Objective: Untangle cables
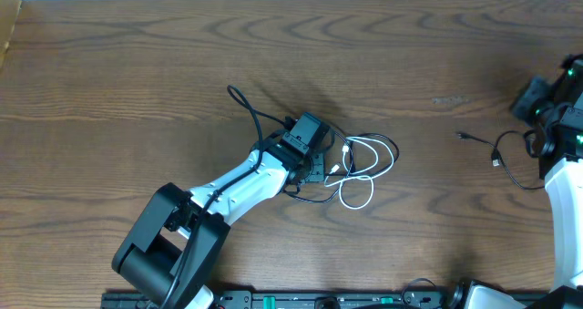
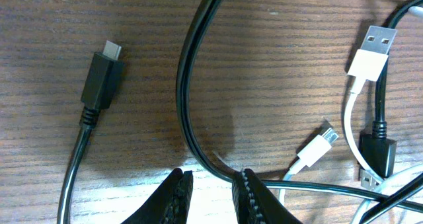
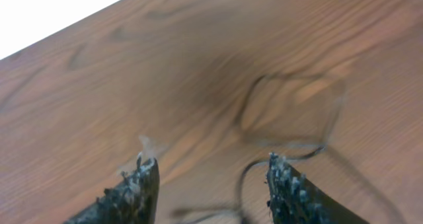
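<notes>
Left wrist view: shows black cable (image 2: 187,85) laid top to bottom, long axis approx. in line w/ reach, low end meeting gap of left jaws, hard against finger (image 2: 254,197) at frame right. Left jaws parted a little, clamping nothing as far as seen. Overhead: puts tangle (image 1: 357,174) of black + white cables mid tabletop (image 1: 137,54), under left arm, so left nearer; lone black cable (image 1: 496,159) by right arm. Right jaws partly open, empty, blurred loop (image 3: 294,143) ahead.
</notes>
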Controlling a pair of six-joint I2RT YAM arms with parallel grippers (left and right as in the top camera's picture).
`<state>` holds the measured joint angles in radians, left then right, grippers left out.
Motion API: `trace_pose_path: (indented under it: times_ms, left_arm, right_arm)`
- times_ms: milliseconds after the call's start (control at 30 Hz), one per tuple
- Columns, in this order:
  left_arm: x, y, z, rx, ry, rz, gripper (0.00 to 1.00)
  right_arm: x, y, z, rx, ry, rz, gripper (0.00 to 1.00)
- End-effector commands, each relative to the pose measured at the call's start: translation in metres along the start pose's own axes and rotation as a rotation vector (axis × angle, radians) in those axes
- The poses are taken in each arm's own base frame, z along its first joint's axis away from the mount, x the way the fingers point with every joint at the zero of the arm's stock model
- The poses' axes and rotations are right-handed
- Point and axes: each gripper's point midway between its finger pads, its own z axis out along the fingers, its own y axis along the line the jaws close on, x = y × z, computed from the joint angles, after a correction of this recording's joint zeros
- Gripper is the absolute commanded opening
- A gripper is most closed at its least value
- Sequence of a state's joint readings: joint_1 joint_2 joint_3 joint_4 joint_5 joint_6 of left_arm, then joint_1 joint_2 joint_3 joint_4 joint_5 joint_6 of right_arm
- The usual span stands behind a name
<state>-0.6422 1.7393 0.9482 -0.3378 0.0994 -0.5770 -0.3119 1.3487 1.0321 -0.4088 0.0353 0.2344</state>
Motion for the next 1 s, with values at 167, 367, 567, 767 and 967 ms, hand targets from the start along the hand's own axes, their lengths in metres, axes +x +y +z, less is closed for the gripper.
trace_pose_path:
  times_ms: [167, 367, 567, 767, 967]
  left_arm:
    - [0.005, 0.006, 0.004, -0.019, 0.014, -0.007, 0.26]
    - [0.005, 0.006, 0.004, -0.019, 0.016, -0.007, 0.26]
    - [0.007, 0.007, 0.003, -0.024, 0.021, -0.007, 0.26]
    - [0.007, 0.007, 0.003, -0.024, 0.021, -0.007, 0.26]
    - [0.007, 0.008, 0.003, -0.026, 0.024, -0.007, 0.26]
  right_arm:
    - [0.056, 0.034, 0.015, -0.176, 0.229, -0.102, 0.7]
    - [0.096, 0.035, 0.043, -0.21, 0.357, -0.342, 0.78]
    - [0.124, 0.01, 0.078, -0.128, 0.442, -0.508, 0.76]
    - [0.162, 0.012, 0.099, -0.238, 0.538, -0.658, 0.65]
    - [0.185, 0.007, 0.11, -0.237, 0.61, -0.641, 0.68]
